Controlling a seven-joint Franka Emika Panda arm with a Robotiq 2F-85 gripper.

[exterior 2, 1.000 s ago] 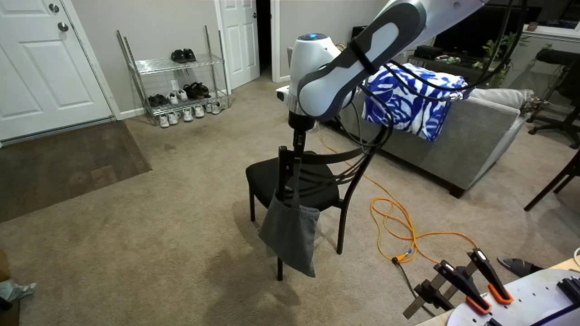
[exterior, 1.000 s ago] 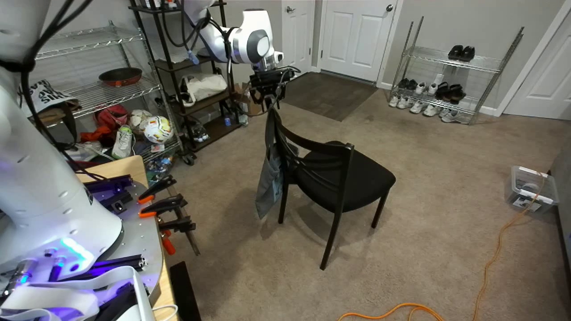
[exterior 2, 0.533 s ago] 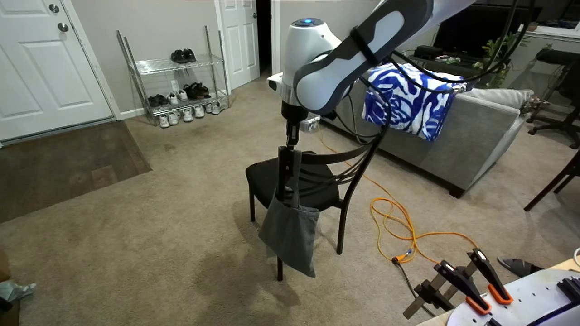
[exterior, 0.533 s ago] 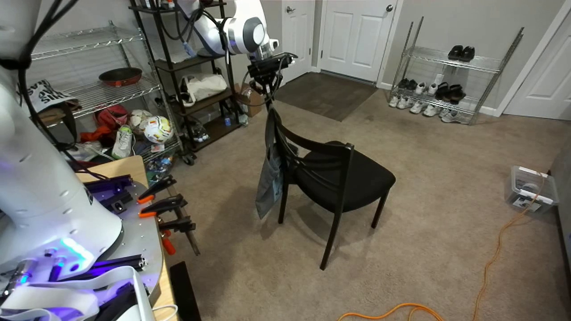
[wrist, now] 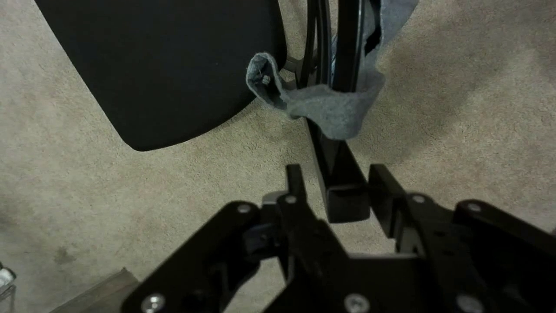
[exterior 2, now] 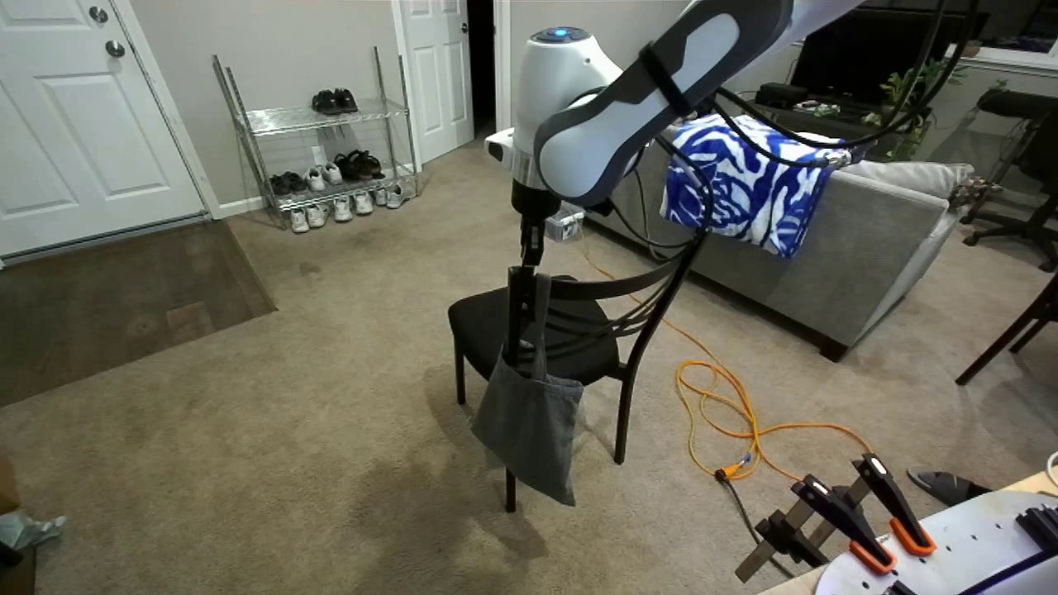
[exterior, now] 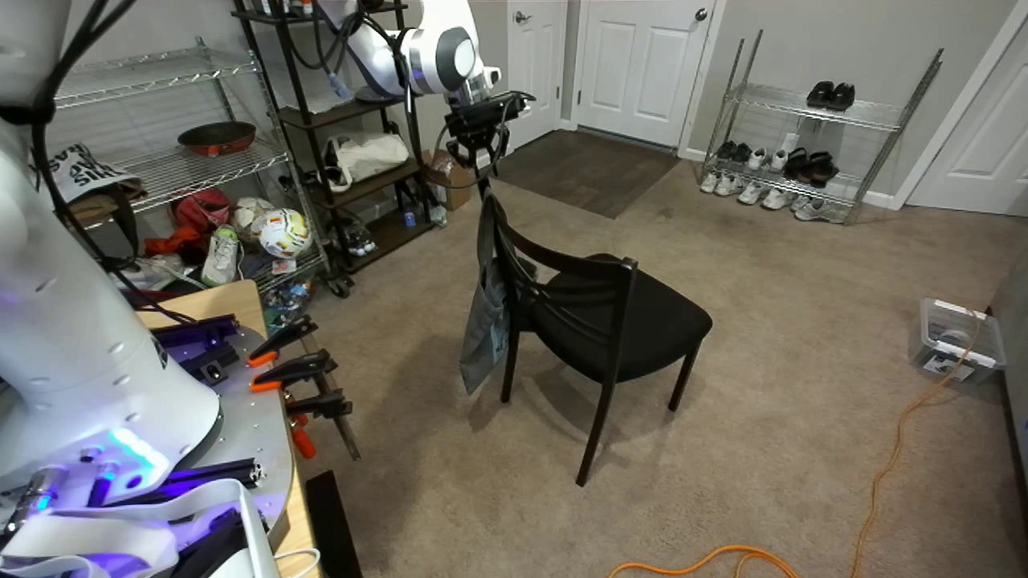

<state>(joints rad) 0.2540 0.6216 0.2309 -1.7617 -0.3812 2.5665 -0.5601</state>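
My gripper (wrist: 335, 171) points down just over the top end of a black chair post (wrist: 347, 204). Its jaws stand apart, with the post end showing between them. Carpet is visible between the left finger (wrist: 295, 180) and the post; the right finger (wrist: 378, 187) looks close against it, and contact cannot be told. A grey cloth strap (wrist: 334, 111) loops over the chair's top rail, away from the fingers. From it a grey bag (exterior 2: 529, 430) hangs behind the chair (exterior 2: 488, 318), also visible in both exterior views. The gripper (exterior 2: 531, 258) is above the chair back's corner.
A grey sofa (exterior 2: 769, 289) with a blue-and-white blanket (exterior 2: 744, 190) stands beyond the chair. An orange cord (exterior 2: 748, 413) lies on the carpet. Black shelving (exterior: 385, 185) stands behind the arm, and clamps (exterior: 293, 369) grip the table edge.
Over the last second my gripper has risen and shifted away from the strap, to above the post end. The jaws look wider than half a second ago. Bag and chair stay in place.
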